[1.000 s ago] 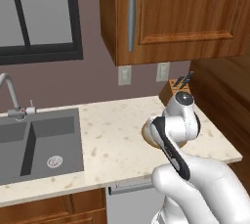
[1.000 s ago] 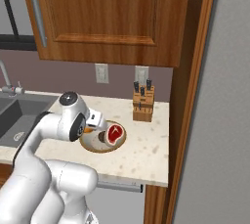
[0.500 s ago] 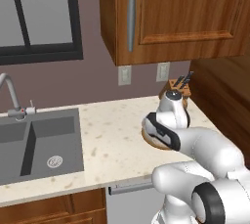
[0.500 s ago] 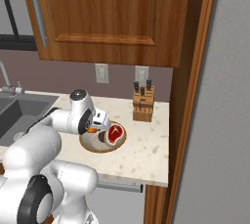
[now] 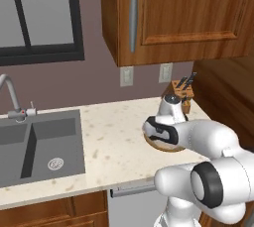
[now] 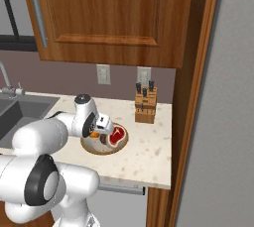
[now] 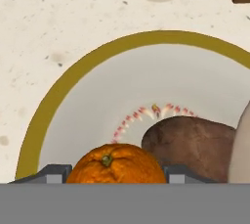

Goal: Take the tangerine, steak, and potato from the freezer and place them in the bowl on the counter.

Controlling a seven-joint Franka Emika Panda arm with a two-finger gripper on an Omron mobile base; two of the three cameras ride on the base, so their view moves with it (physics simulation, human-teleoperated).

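My gripper (image 7: 117,173) is shut on the tangerine (image 7: 114,163), a bright orange ball held just above the floor of the bowl (image 7: 58,98). The brown potato (image 7: 193,142) lies in the bowl beside it, and the pale fat edge of the steak (image 7: 242,145) shows at the right. In the right base view the gripper (image 6: 99,136) hangs low over the tan bowl (image 6: 99,149) on the counter (image 6: 149,146), with the tangerine (image 6: 94,134) at its tips and the red steak (image 6: 118,135) next to it. The freezer is out of view.
A wooden knife block (image 6: 145,105) stands behind the bowl against the wall. The grey sink (image 5: 39,141) with its tap lies to the left. A wooden cabinet (image 5: 183,13) hangs overhead, and a tall wood panel (image 6: 191,97) bounds the counter's right end.
The arm's elbow has swung down and forward while the hand stays over the bowl. The tangerine remains between the fingers.
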